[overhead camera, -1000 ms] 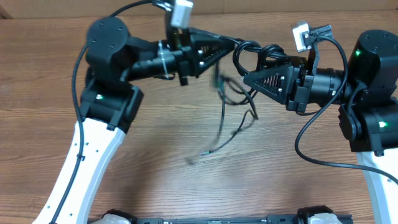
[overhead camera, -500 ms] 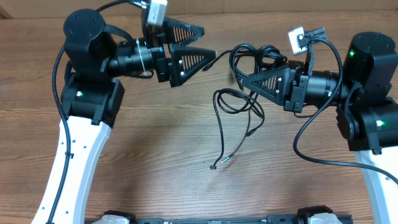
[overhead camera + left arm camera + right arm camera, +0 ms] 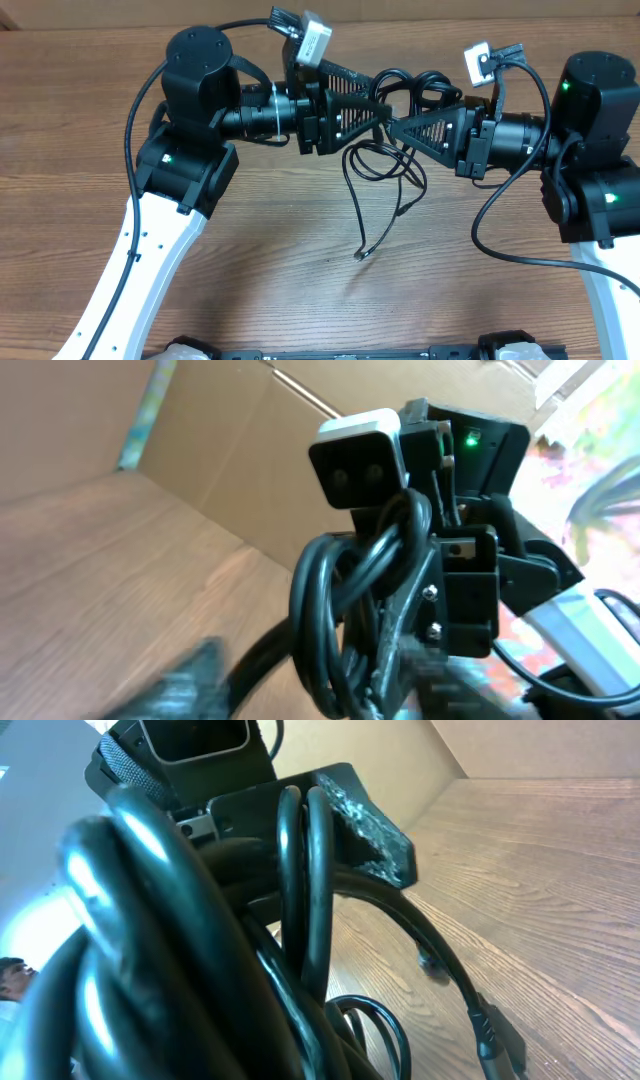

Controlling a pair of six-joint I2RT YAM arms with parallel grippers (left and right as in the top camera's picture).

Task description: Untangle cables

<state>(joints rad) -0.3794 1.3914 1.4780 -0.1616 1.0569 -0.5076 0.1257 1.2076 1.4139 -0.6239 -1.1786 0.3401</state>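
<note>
1. The cables [image 3: 412, 88] are a bunched knot of loops held up between the two arms, above the wooden table [image 3: 250, 260]. Nothing looks separated yet.
2. The right gripper [image 3: 398, 128] is closed. Going by how the bunch sits at its tip, and how the cords crowd the right wrist view [image 3: 150, 920], I judge it is pinching the cables.
3. The left gripper [image 3: 385, 97] is nose to nose with the right one, at the same knot. Its fingers look partly apart. I cannot tell whether they have caught a cord, since the left wrist view shows the fingertips only as a blur close to the lens.
4. Below the knot, a few slack loops [image 3: 378, 165] hang down, and one strand trails to a small plug end [image 3: 361, 256] near the table.
5. My read is that the task is in an early stage. One tail is free, but the main coil is not. What remains is to draw the strands out one by one and lay each apart.
</note>
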